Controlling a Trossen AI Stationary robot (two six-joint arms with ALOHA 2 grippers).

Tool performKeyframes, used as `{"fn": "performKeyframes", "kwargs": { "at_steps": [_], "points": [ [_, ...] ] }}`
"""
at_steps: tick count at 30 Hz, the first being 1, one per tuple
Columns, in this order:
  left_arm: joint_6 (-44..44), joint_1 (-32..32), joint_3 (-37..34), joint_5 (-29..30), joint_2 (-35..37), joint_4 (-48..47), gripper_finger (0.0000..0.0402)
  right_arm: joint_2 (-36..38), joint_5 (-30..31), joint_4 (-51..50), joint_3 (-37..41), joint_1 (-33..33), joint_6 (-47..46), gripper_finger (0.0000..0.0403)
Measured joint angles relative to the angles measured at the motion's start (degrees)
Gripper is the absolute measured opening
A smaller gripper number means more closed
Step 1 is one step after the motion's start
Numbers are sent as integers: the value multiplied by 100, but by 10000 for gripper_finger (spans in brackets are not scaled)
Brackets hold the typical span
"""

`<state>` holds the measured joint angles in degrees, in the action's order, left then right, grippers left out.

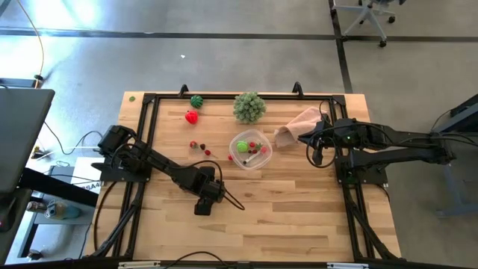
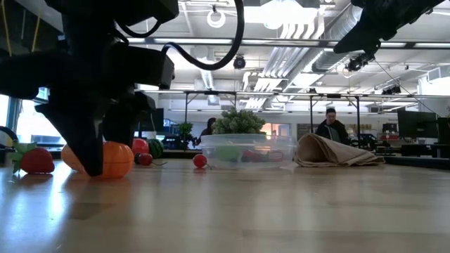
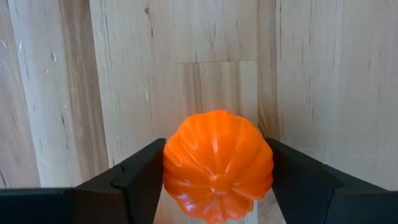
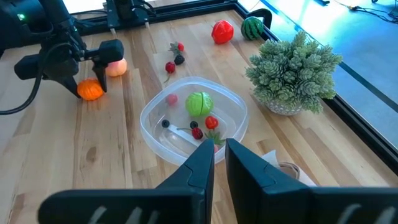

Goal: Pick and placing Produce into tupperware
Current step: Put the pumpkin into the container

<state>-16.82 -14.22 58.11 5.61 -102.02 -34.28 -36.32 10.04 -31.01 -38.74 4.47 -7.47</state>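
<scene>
Left gripper [image 3: 214, 180] jaws grasping orange pumpkin [image 3: 217, 163] on table [image 1: 299, 217]; right gripper [image 4: 219, 163] jaws clenched, empty.

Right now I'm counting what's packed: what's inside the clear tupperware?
Inside the tupperware: a bright green piece, small red pieces, a pink one, a dark berry. The right gripper hides the near edge.

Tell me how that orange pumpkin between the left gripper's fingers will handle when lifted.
The orange pumpkin looks round and glossy, so it may slip or roll if released. Its ribbed sides sit against the left gripper's fingers, which probably helps the hold. It seems a rigid, light toy.
</scene>
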Motion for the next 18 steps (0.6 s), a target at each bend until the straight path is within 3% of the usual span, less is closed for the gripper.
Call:
{"fn": "performKeyframes", "kwargs": {
  "at_steps": [5,12,18],
  "points": [
    [-1,-2,0,0,2,2,229,0,0,-1,0,2,0,30],
    [-17,0,0,-2,2,28,264,0,2,-1,0,2,-1,30],
    [64,-2,266,199,0,-86,226,2,4,1,0,0,1,30]
  ]
}}
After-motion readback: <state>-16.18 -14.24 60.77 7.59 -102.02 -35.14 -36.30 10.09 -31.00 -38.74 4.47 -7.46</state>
